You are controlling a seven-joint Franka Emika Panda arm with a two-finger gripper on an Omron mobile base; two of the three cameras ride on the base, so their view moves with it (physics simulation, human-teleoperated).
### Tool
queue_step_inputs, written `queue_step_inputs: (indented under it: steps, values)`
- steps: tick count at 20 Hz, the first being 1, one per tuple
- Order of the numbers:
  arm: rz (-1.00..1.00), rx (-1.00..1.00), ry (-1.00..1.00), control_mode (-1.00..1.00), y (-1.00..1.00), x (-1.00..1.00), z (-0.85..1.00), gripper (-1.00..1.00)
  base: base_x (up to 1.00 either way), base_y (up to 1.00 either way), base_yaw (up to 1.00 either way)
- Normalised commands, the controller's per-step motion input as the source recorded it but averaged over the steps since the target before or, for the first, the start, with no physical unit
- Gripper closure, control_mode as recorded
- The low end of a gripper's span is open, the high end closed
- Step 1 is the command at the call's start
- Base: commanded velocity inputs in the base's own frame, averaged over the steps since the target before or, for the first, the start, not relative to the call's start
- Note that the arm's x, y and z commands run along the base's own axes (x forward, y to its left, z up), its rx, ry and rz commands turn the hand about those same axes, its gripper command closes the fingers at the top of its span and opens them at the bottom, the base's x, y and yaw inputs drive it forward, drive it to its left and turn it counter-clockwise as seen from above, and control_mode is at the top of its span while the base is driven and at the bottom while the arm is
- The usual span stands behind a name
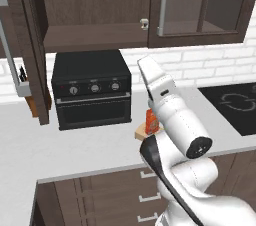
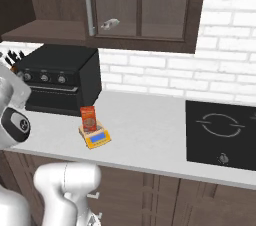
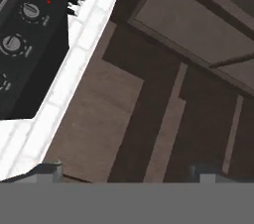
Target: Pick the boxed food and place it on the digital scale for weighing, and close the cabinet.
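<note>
Dark fingers (image 3: 49, 171) spread wide, holding nothing

I see cabinet (image 2: 165, 15) dark matt wood, glass panels, brushed-metal bar handle (image 2: 89, 4); counter (image 2: 150, 125) smooth pale, maybe stone; toaster oven (image 1: 92, 90) black, slightly glossy; boxed food (image 2: 88, 118) printed card.

A white, glossy arm (image 1: 175, 120) built of rounded tube-like segments is seen, with dark grey to black bands at the joints and a black round cap with small pale marks on one joint end. A small dark slot is marked on the flat white end segment. Two small dark grey finger tips (image 3: 49, 171) of the gripper (image 3: 126, 173) are seen, blocky and square-edged; no cables or screws can be made out.
</note>
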Motion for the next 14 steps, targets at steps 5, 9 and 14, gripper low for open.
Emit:
queue_step_inputs:
  steps: [5,9,14]
  values:
    - [0.0,-0.24,0.01,-1.0,0.43,-0.19,-0.33,-1.0,0.0,0.0,0.0]
    - [0.03,-0.26,0.0,-1.0,0.59,-0.32,-0.25,-1.0,0.0,0.0,0.0]
    - [0.05,-0.23,0.0,-1.0,0.62,-0.12,-0.27,-1.0,0.0,0.0,0.0]
